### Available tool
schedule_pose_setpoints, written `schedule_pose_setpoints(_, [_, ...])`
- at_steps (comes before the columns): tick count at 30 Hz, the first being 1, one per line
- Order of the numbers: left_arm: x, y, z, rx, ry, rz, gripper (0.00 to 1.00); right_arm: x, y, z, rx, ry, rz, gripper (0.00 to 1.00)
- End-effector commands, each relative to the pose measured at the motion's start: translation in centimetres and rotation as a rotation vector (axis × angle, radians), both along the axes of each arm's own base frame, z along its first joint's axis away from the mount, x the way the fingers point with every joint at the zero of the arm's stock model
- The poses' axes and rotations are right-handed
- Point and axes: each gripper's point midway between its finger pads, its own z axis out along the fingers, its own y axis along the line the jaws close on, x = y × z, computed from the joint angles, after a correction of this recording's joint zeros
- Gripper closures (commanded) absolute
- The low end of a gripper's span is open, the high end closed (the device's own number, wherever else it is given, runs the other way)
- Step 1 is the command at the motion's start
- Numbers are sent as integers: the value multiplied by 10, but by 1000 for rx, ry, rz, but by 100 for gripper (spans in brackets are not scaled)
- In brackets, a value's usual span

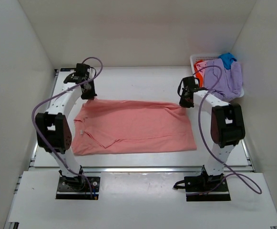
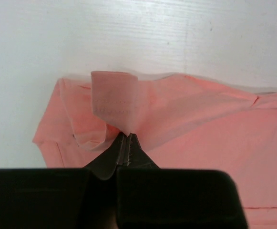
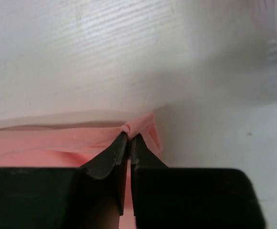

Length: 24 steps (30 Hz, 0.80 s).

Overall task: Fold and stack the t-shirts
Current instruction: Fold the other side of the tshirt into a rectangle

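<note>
A salmon-pink t-shirt (image 1: 133, 126) lies spread flat across the middle of the table, collar toward the left. My left gripper (image 1: 89, 95) is shut on the shirt's far left edge; in the left wrist view the fingertips (image 2: 127, 136) pinch a lifted fold of pink cloth (image 2: 112, 98). My right gripper (image 1: 185, 103) is shut on the far right corner of the same shirt, and the right wrist view shows a small bunch of pink cloth (image 3: 140, 125) pinched at the fingertips (image 3: 129, 137). More t-shirts, lavender (image 1: 222, 77), bright blue (image 1: 227, 59) and orange-red (image 1: 199, 76), sit heaped in the basket.
A white lattice plastic basket (image 1: 200, 58) stands at the far right corner, close behind the right arm. White walls enclose the table at the back and both sides. Purple cables loop from both arms.
</note>
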Motion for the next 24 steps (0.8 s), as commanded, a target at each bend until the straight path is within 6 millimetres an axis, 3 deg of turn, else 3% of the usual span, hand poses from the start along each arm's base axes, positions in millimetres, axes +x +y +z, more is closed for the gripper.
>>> schedule_pose_setpoints(1, [-27, 1, -1, 23, -16, -2, 100, -9, 3, 26, -5, -96, 44, 100])
schedule_pose_setpoints(6, [-71, 7, -12, 42, 14, 3, 100, -31, -5, 35, 32, -159, 74, 100])
schedule_pose_setpoints(7, [-79, 13, -16, 52, 20, 14, 100, -37, -3, 28, 46, -146, 90, 100])
schedule_pose_setpoints(11, [-103, 22, -20, 64, 34, 34, 100, -49, 0, 42, 80, -204, 128, 99])
schedule_pose_setpoints(19, [-132, 30, -19, 83, 32, 49, 100, -79, 3, 38, 110, -205, 152, 98])
schedule_pose_setpoints(24, [-149, 34, -30, 96, 56, 53, 100, -101, 7, 32, 120, -198, 163, 97])
